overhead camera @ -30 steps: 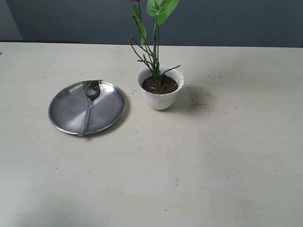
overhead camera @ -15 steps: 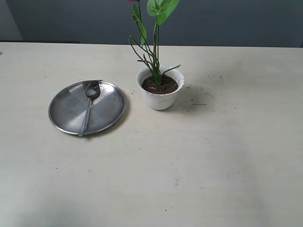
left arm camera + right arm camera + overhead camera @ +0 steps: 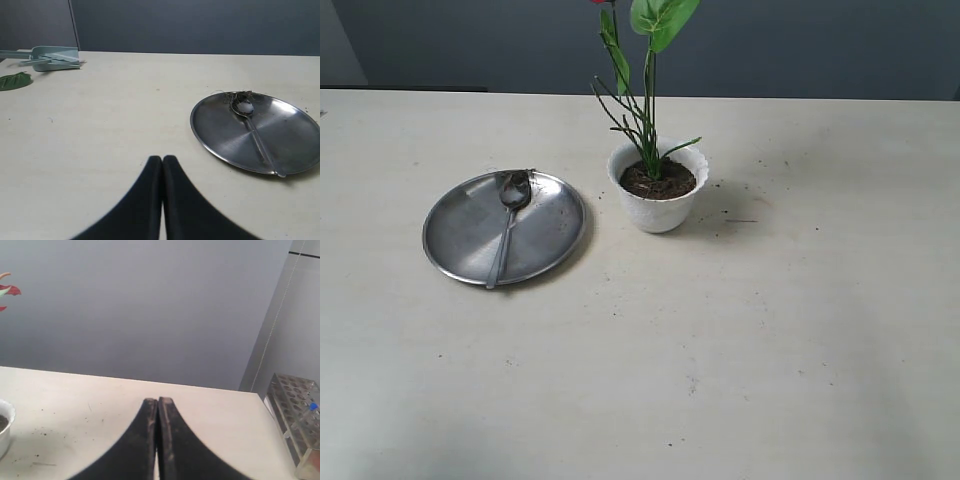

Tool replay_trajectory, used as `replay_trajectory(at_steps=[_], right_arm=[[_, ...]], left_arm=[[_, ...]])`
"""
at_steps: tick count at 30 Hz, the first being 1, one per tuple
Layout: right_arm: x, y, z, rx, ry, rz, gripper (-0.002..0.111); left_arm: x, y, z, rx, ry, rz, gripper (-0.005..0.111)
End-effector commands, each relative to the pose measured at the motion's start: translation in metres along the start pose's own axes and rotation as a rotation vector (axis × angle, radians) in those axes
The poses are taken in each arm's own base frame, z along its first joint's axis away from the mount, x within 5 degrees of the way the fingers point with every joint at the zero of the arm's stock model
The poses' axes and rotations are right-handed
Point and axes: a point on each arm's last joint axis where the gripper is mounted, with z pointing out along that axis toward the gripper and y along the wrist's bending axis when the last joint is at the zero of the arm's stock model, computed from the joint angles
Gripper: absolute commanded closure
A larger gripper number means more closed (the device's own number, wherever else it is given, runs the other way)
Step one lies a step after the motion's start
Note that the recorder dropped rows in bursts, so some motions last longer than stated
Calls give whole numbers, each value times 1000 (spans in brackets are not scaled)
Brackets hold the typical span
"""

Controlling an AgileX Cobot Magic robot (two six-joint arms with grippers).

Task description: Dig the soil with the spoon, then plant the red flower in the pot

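The white pot (image 3: 659,205) stands mid-table with dark soil (image 3: 658,181) inside. The red flower's green stem (image 3: 648,110) rises upright out of the soil, its leaves and petals running off the top; red petals (image 3: 9,290) show in the right wrist view, where the pot's rim (image 3: 5,432) sits at the edge. The spoon (image 3: 507,222) lies in the round steel plate (image 3: 465,225), also seen as spoon (image 3: 254,135) on plate (image 3: 220,130) with soil crumbs by its bowl. My left gripper (image 3: 162,159) is shut and empty, off the plate. My right gripper (image 3: 157,401) is shut and empty, away from the pot.
A pale green dustpan-like tool (image 3: 50,56) and a loose green leaf (image 3: 14,80) lie far off beyond the plate. A test-tube rack (image 3: 297,415) stands at the table's right end. Soil crumbs (image 3: 760,165) are scattered right of the pot.
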Motion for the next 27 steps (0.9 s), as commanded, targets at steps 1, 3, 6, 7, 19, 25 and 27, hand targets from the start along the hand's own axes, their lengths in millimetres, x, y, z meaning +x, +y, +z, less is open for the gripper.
replay_trajectory(at_steps=[1, 3, 6, 7, 19, 25, 27], right_arm=[[13, 3, -10, -39, 1, -15, 109], [16, 4, -14, -59, -7, -21, 109], [23, 6, -19, -80, -24, -31, 109], [26, 6, -21, -81, -27, -27, 109], [45, 7, -31, -92, -94, 22, 109], [45, 4, -35, -47, -109, 28, 109], [45, 1, -39, 8, -124, 53, 109]], left_arm=[[1, 0, 0, 5, -6, -6, 106], [1, 0, 0, 5, -6, -6, 106], [1, 0, 0, 5, -6, -6, 106], [1, 0, 0, 5, -6, -6, 106], [1, 0, 0, 5, -6, -6, 106], [1, 0, 0, 5, -6, -6, 106], [1, 0, 0, 5, -6, -6, 106]])
